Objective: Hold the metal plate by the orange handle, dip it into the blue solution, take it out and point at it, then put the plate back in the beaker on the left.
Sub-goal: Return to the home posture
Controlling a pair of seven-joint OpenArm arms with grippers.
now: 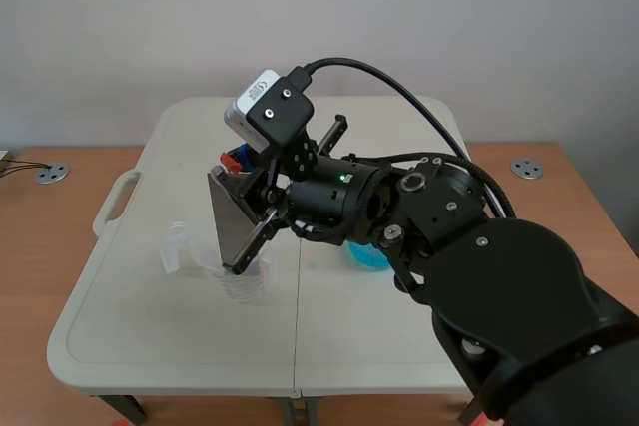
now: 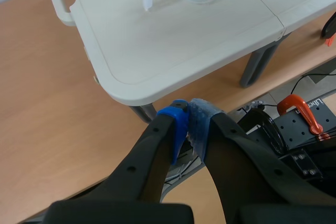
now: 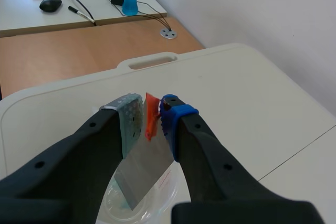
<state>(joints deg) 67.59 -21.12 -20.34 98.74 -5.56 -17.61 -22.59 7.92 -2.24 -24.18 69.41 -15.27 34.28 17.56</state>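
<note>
Right wrist view alone shows the orange handle pinched between the right fingers. Left wrist view alone shows the left fingers closed together on nothing, off the bench's near left corner. Bench white, brown wood around it, pale wall behind. Metal plate hangs tilted below the right fingers, lower edge inside the clear beaker, left of centre.

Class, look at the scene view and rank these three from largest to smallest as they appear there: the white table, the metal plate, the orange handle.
1. The white table, by far the largest.
2. The metal plate, partly hidden.
3. The orange handle, the smallest; only a bit of it shows.
</note>
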